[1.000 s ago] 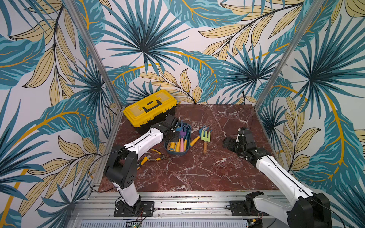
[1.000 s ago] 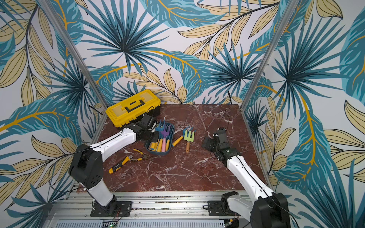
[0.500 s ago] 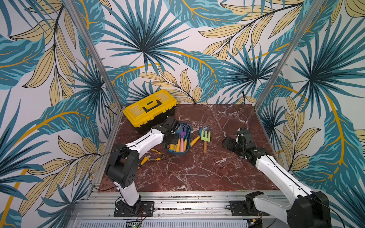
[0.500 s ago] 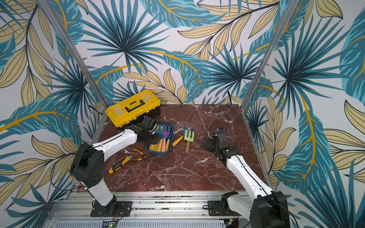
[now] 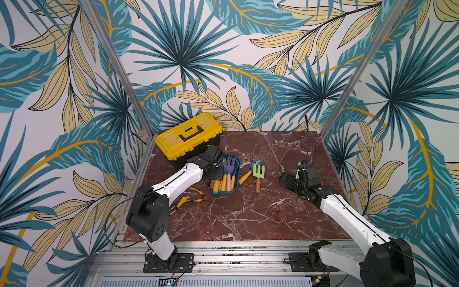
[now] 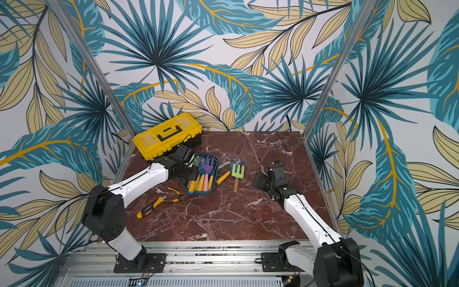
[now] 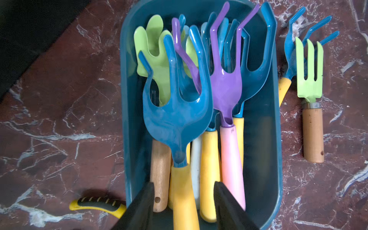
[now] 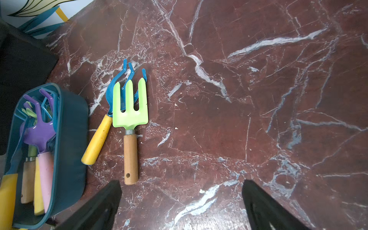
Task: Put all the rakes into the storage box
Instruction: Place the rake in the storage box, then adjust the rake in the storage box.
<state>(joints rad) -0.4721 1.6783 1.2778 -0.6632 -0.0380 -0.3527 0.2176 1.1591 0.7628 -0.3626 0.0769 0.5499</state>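
The left gripper [image 7: 183, 184] hangs over the near end of the box [image 7: 258, 149], in the same spot as a second ago. Its jaws, shut then, now stand partly apart. In the left wrist view the black fingers [image 7: 139, 209] flank the yellow handle of the blue rake [image 7: 175, 111] with a gap on each side, so nothing is held. The rake lies in the box on top of the pile, tines toward the back wall and handle toward the front. It crosses a green tool [image 7: 155, 49] and lies beside a purple rake [image 7: 225, 87] with a pink handle. Whether it has settled lower since the jaws parted cannot be told from the smaller earlier frames. The right gripper [image 8: 181, 181] is spread wide and empty, as before, above bare table [image 8: 258, 99]. In both top views it has kept its place, to the right of the two tools outside the box. Those have not moved: a spare rake [image 8: 99, 137], blue with a yellow handle, lies just beside the box, and a green fork [image 8: 130, 111] with a wooden handle overlaps its tines. The toolbox [image 5: 188, 135] behind the box and the pliers [image 5: 201, 196] by the left arm also sit where they did.
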